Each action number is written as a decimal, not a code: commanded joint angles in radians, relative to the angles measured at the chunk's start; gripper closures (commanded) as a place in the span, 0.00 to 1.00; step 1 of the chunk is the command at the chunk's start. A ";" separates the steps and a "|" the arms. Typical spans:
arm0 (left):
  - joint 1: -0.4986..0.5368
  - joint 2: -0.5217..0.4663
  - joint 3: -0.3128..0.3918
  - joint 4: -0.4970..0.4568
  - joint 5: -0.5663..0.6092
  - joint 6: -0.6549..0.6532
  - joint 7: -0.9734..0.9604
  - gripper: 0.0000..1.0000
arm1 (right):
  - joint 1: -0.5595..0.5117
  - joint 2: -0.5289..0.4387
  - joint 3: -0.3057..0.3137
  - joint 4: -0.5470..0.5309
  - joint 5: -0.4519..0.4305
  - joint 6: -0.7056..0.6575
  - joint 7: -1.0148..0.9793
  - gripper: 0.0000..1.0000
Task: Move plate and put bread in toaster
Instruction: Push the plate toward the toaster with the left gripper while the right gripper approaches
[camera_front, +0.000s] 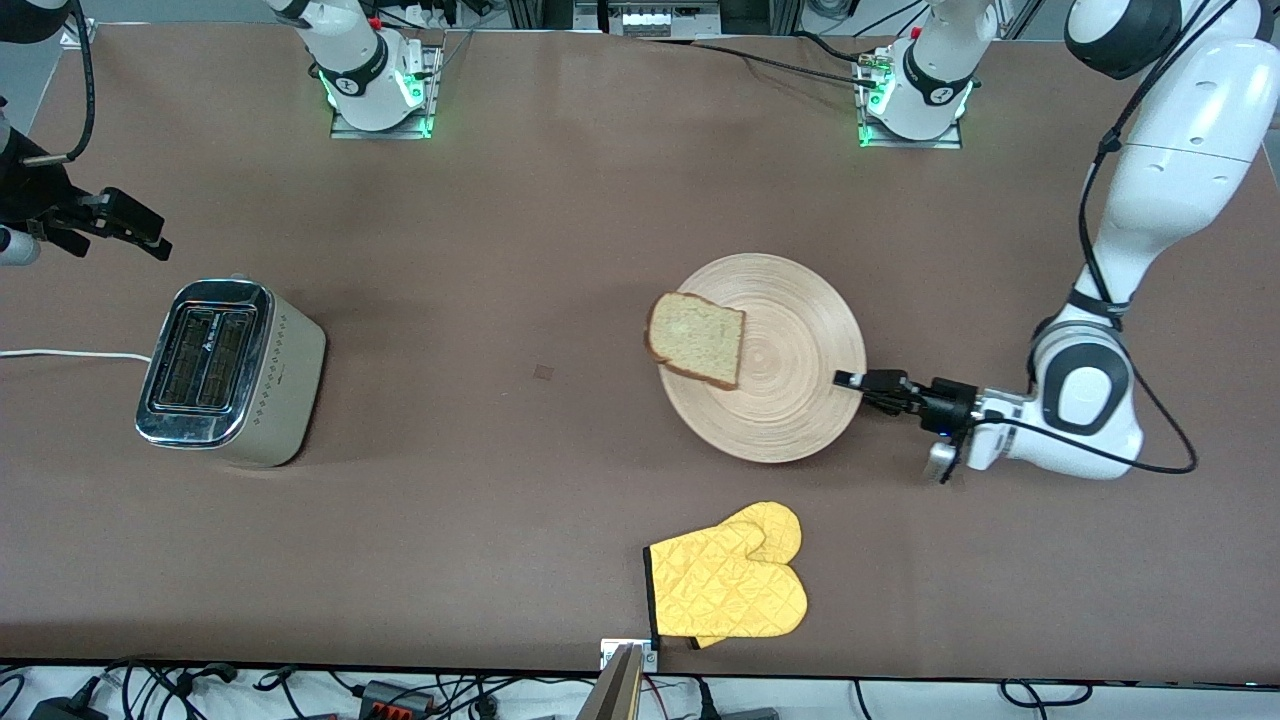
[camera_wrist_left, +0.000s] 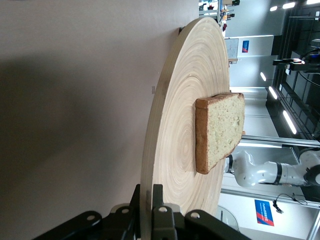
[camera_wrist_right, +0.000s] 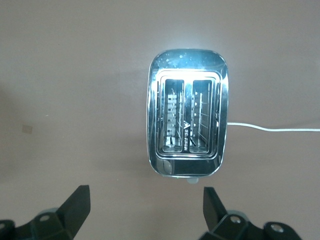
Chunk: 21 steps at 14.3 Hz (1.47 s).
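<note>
Left gripper (camera_front: 868, 384) clamped on plate (camera_front: 790, 400) rim, at edge toward left arm's end of table. Bread (camera_front: 697, 340) on plate, overhanging edge toward toaster (camera_front: 228, 372).

Keep plate level, slide slowly toward toaster; bread could slip off.

Right gripper (camera_front: 125, 228) waiting above toaster, jaws wide, holding nothing.

Right wrist view: both toaster slots empty. Left wrist view: fingers (camera_wrist_left: 159, 220) pinching rim, bread lying flat. Front view only: yellow oven mitt (camera_front: 728, 584) nearer camera than plate.
</note>
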 joint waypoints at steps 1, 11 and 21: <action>0.031 -0.027 -0.107 -0.122 -0.064 0.166 -0.003 0.99 | 0.016 0.037 0.009 0.040 0.013 -0.016 -0.006 0.00; -0.044 0.004 -0.234 -0.288 -0.084 0.606 0.014 0.99 | 0.153 0.247 0.011 0.036 0.085 0.020 0.014 0.00; -0.081 0.038 -0.224 -0.320 -0.110 0.684 0.071 0.86 | 0.211 0.391 0.009 0.037 0.245 0.075 0.014 0.00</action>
